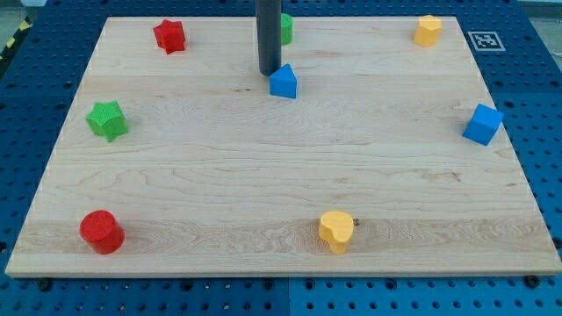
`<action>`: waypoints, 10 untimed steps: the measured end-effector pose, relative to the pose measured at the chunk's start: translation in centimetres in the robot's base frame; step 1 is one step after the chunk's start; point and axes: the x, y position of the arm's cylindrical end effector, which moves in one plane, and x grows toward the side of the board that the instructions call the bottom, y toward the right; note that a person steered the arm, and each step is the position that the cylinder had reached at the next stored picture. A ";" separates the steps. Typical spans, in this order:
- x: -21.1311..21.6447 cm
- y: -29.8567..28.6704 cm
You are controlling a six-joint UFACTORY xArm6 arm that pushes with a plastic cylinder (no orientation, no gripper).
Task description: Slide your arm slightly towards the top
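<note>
My dark rod comes down from the view's top, and my tip [269, 72] rests on the wooden board [263, 175] near the top middle. A blue triangular block [284, 82] sits just right of and below my tip, very close or touching. A green block [286, 28] is partly hidden behind the rod at the top edge. A red star block [169, 36] lies at the top left. A yellow block [428, 31] lies at the top right.
A green star block [107, 119] sits at the left edge. A blue cube [483, 124] sits at the right edge. A red cylinder [102, 232] is at the bottom left. A yellow heart block [335, 231] is at the bottom middle.
</note>
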 end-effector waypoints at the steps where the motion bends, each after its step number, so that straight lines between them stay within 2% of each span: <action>1: 0.0 0.0; 10: -1.1 0.0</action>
